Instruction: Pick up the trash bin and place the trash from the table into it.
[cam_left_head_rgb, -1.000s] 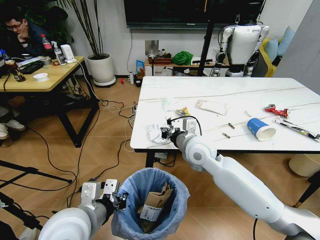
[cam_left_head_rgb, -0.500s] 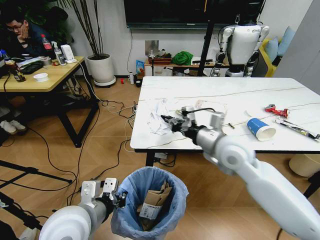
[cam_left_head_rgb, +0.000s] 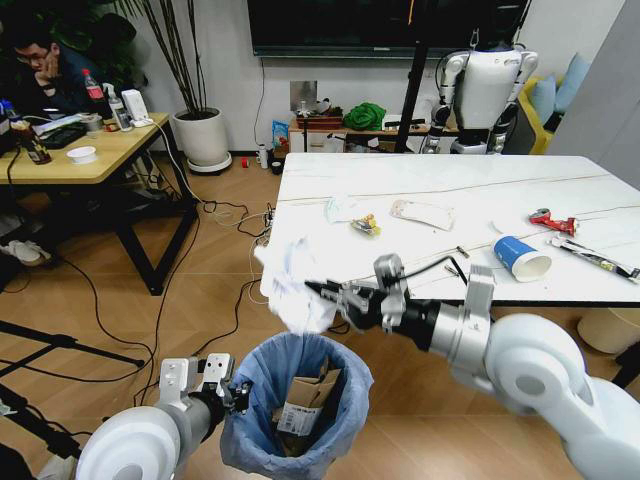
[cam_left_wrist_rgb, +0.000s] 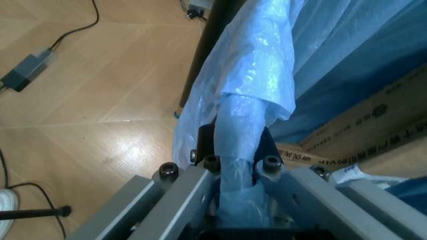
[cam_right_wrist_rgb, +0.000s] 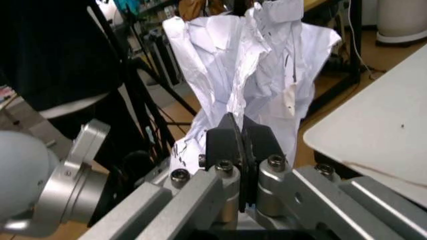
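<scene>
The marble table (cam_left_head_rgb: 520, 190) stands on wood floor (cam_left_head_rgb: 200, 300), bearing a paper cup (cam_left_head_rgb: 521, 258) and red wrapper (cam_left_head_rgb: 553, 221). The right tool (cam_left_head_rgb: 322, 292) pinches crumpled tissue (cam_left_head_rgb: 292, 285) above the trash bin (cam_left_head_rgb: 295, 405); the left tool (cam_left_head_rgb: 236, 394) is clamped on its bag rim.

The trash bin (cam_left_head_rgb: 295, 405) loses its base below the head view's six o'clock edge, the counter (cam_left_head_rgb: 520, 200) runs off at three o'clock, and the small litter beside the mask (cam_left_head_rgb: 366, 225) is too small to identify.

Warm herringbone wood floor (cam_left_head_rgb: 120, 310) strewn with black cables (cam_left_head_rgb: 215, 215) — yellow wooden desk (cam_left_head_rgb: 70, 155) at left, white planter (cam_left_head_rgb: 201, 135) against white wall (cam_left_head_rgb: 225, 60), dark screen (cam_left_head_rgb: 340, 25) above.
</scene>
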